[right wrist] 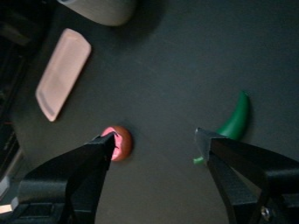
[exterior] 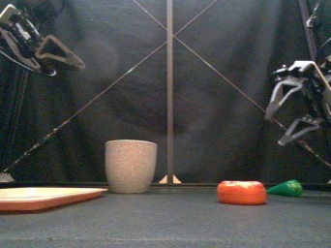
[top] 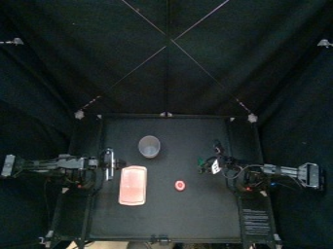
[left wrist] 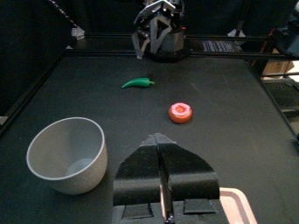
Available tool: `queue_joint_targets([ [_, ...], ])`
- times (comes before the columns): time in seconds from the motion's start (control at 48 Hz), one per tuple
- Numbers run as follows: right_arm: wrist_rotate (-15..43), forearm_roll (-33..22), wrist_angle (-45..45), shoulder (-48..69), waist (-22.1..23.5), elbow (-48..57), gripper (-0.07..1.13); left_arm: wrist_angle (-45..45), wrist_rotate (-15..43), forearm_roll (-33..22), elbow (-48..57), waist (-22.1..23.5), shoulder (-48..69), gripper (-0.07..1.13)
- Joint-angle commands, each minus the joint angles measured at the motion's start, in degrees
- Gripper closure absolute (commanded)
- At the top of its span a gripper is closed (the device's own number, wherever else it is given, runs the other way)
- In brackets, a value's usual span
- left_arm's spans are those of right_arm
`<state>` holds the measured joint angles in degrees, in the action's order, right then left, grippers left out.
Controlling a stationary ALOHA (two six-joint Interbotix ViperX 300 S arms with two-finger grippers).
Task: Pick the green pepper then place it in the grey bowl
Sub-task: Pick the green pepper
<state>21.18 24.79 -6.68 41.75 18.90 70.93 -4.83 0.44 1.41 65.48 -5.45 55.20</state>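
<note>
**A:** While the right pincer [right wrist: 158, 140] hangs above the right edge of the black surface [top: 196, 209], it's spread wide and empty. I'd call that deliberate, because the small curved green toy pepper [right wrist: 237, 118] is lying below, though off by the right jaw's tip, not yet lined up for a drop.

**B:** And the left pincer [left wrist: 162, 144]?

**A:** Clenched on nothing, parked high over the left edge, above the flat pink plastic tray [exterior: 45, 197]. My read is that it's resting clear, so the lane to the tall grey speckled cup [exterior: 130, 166] is open.

**B:** Where's that cup?

**A:** Upright toward the back edge, about midway across. The left wrist camera looks straight into its mouth and there's nothing inside. The level front camera can't tell you that, since it only shows the wall.

**B:** So what does the front camera add?

**A:** Height! Both pincers sit well above everything and touch nothing. But it can fool you: from there the pepper, near the right edge, seems to butt against a squat round red toy [exterior: 241, 192].

**B:** It doesn't?

**A:** No. The right wrist camera shows bare surface between them, and the left wrist camera puts the pepper nearer the back edge than the red one.

**B:** So the pick hasn't begun.

**A:** That's my judgement. The descent should have room to close on the pepper alone.
</note>
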Motion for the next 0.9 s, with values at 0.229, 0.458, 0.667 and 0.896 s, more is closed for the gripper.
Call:
queue_joint_targets([
  [0.229, 8.1, -2.5, -3.5, -9.2, 4.0, -1.1, 0.02, 0.3, 0.0, 0.3, -1.1, -0.2, -0.3, 0.95],
  [0.458, 10.6, -2.8, -3.7, -13.7, 5.8, -2.8, 0.02, 0.3, -0.1, 0.3, -0.7, -0.3, -0.3, 0.95],
  [0.667, 10.7, -2.8, -4.0, -17.1, 5.9, -5.0, 0.04, 2.5, 0.0, 0.6, 0.5, -1.1, -0.3, 0.95],
  [0.896, 10.7, -2.8, -4.4, -22.9, 6.2, -6.1, 0.04, 3.7, 0.0, 0.6, 0.8, -1.1, -0.2, 0.95],
])
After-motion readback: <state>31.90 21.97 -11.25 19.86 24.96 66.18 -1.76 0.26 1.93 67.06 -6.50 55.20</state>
